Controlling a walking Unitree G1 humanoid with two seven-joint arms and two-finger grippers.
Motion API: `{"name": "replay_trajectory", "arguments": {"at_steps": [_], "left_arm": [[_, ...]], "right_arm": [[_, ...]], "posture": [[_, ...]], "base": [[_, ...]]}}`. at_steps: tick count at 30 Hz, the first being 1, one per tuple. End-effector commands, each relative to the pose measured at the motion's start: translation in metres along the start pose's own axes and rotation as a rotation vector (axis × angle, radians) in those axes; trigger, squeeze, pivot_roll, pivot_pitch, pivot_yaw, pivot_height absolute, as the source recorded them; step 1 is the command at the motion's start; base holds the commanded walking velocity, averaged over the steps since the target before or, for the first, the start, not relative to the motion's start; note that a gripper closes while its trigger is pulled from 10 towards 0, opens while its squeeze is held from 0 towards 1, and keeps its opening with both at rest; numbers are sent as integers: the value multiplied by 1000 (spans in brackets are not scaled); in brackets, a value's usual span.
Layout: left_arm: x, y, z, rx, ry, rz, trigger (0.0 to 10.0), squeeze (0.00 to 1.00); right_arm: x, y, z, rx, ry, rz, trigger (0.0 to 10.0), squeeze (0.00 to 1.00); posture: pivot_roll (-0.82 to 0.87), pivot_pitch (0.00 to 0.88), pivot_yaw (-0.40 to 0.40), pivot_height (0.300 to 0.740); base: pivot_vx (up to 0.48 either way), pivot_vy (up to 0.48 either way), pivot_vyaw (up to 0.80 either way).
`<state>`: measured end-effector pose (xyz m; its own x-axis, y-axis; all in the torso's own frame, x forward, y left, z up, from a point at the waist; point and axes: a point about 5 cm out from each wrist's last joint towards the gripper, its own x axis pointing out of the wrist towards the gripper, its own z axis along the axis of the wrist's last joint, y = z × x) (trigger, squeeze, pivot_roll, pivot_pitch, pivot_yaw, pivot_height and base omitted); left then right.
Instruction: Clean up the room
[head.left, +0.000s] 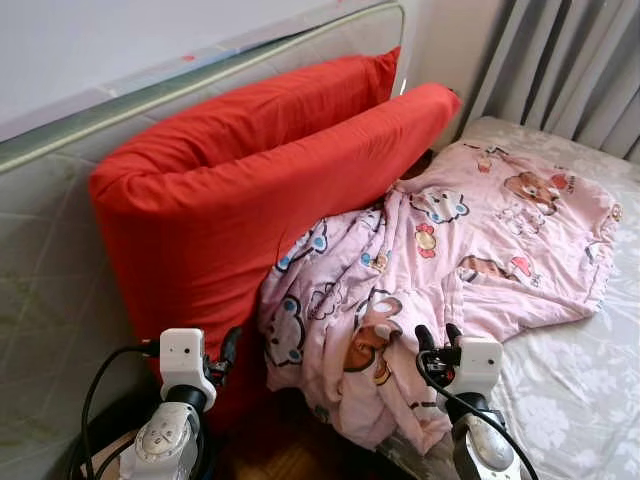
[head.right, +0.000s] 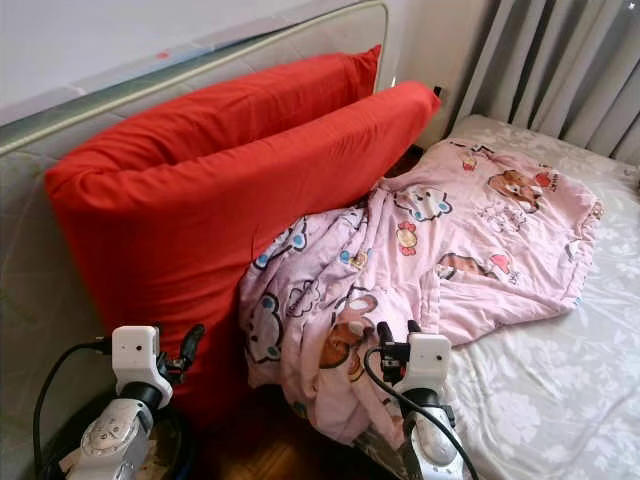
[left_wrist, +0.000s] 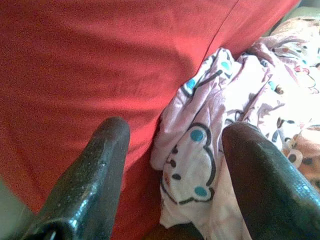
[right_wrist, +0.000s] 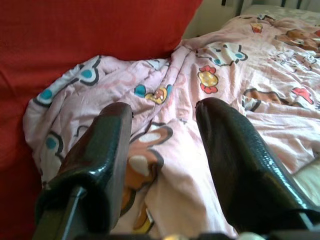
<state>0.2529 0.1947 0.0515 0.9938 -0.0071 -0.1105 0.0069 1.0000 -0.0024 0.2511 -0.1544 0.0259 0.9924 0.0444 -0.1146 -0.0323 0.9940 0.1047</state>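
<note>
Red, thick folded cushion (head.left: 250, 190) leans on an upright mattress, left claw (left_wrist: 172, 175) spread beside it. Crumpled pink cartoon-print quilt (head.left: 450, 250) trails diagonally across the bed toward its foot; right claw (right_wrist: 162, 155), spread, sits nearer, above the hanging edge.

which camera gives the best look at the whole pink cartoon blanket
The left eye view: the pink blanket lies whole across the bed beside the red cushion. The right eye view matches. Each wrist view catches just a crumpled part between open gripper fingers.
</note>
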Motion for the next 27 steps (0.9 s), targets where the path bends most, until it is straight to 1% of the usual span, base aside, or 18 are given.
{"name": "replay_trajectory", "arguments": {"at_steps": [1, 11, 18, 21, 23, 27], "left_arm": [[1, -3, 3, -11, -7, -16, 10000, 0], [3, -5, 7, -7, -27, -23, 10000, 0], [5, -6, 20, -10, -79, -25, 10000, 0], [5, -7, 23, -13, -89, -41, 10000, 0], [4, -6, 25, -10, -92, -44, 10000, 0], [3, -5, 24, -7, -89, -48, 10000, 0]], "right_arm": [[-1, -3, -2, 2, 8, -8, 10000, 0], [0, -8, -3, 8, -9, -30, 10000, 0], [-1, -13, -1, 5, -28, -64, 10000, 0], [0, -16, 0, -3, -41, -81, 10000, 0], [0, -21, 5, 10, -59, -127, 10000, 0], [-3, -25, 6, 19, -59, -154, 10000, 0]], "posture": [[-43, 35, -7, 725], [-46, 35, -7, 725], [-42, 32, -10, 725], [-39, 25, -8, 725], [-36, 17, -4, 725], [-41, 10, -3, 725]], "base": [[0, 0, 0], [0, 0, 0], [0, 0, 0], [0, 0, 0], [0, 0, 0], [0, 0, 0]]}}
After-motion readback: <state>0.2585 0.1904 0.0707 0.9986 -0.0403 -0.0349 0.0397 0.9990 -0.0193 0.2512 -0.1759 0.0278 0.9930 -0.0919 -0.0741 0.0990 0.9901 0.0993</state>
